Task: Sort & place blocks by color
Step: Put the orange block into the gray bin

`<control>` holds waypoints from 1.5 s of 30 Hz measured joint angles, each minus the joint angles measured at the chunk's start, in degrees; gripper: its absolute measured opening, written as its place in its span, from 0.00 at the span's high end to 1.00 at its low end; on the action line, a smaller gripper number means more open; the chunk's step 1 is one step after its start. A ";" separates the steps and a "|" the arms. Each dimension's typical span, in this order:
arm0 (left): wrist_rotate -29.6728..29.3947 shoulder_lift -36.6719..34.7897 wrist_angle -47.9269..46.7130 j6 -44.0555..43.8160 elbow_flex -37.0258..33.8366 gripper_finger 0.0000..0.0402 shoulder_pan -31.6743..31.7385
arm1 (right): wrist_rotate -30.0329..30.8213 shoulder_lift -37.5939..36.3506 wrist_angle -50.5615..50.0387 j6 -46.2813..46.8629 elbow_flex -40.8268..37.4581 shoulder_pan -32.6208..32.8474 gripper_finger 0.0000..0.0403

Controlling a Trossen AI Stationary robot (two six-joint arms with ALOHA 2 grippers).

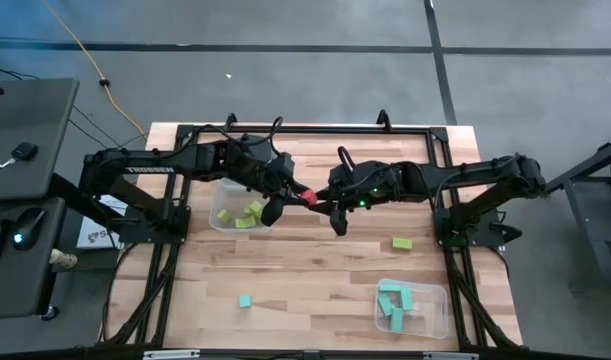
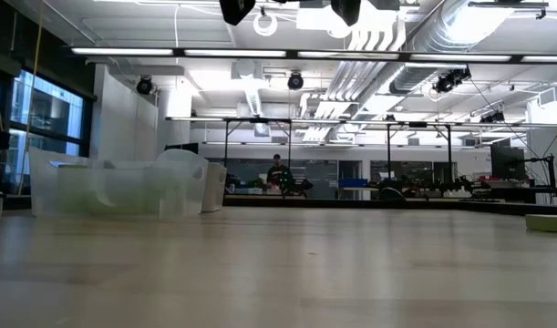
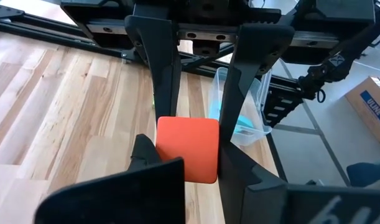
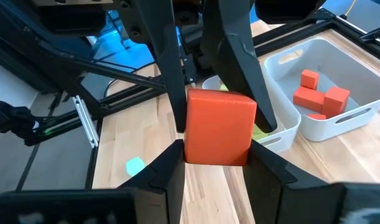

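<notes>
A red block hangs above the middle of the table between both grippers. My left gripper reaches in from the table's left and my right gripper from the right. Each is shut on the block, tip to tip. A clear tub holding lime green blocks stands below the left arm. A second clear tub near the front right holds teal blocks. The right wrist view shows a white tub with red blocks in it. My left gripper pinches the red block by two opposite sides, at the end nearest it. The fingers slant down from the table's left. The block is lifted clear of the table. My right gripper pinches the same block by two opposite sides, at the end nearest it. Its fingers slant down from the table's right, facing the left gripper's fingers. The block sits level in the hold.
A loose lime green block lies right of centre and a loose teal block near the front left. Black frame rails run along the table's far and side edges. Bare wood lies in front of the grippers.
</notes>
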 joint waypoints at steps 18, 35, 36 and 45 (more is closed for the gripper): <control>-0.19 0.02 -1.13 -1.62 0.00 0.98 -0.24 | 2.82 0.11 -0.86 -0.95 0.00 0.02 0.50; -0.65 -0.31 -4.43 -1.25 0.00 0.98 3.67 | 3.88 -4.13 -4.95 1.53 -0.01 -4.15 0.46; -0.65 -0.33 -4.86 -0.91 0.00 0.98 4.19 | 3.91 -4.45 -5.14 1.51 -0.02 -4.45 0.46; -0.74 -0.33 -6.09 2.42 0.00 0.98 8.55 | 3.77 -5.94 -5.16 1.56 -0.02 -7.58 0.46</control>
